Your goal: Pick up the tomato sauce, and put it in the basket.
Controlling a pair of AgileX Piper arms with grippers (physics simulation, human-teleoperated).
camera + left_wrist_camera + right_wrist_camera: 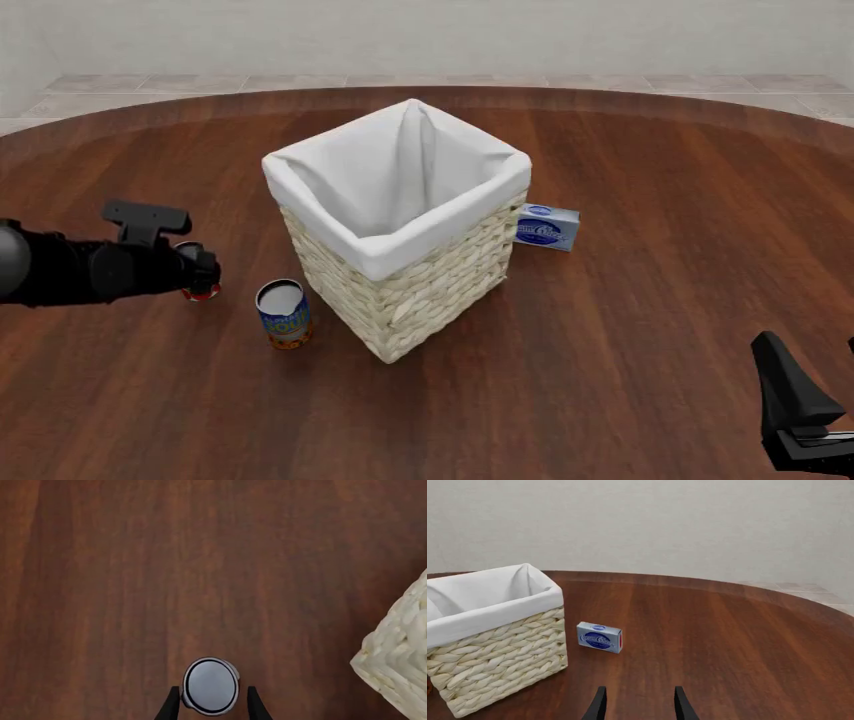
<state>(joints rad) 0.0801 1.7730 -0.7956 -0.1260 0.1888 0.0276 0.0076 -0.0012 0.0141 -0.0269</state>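
The tomato sauce shows its silver-grey top in the left wrist view, standing between the two fingers of my left gripper. The fingers flank it with small gaps, so the gripper is open. In the front view my left gripper hides most of the can; only a red bit shows, left of the basket. The basket is tall, of woven straw with a white lining, and stands mid-table. Its corner shows in the left wrist view. My right gripper is open and empty at the near right.
A blue-labelled can with an orange base stands between the tomato sauce and the basket's near left wall. A small blue-and-white box lies by the basket's right side; it also shows in the right wrist view, next to the basket.
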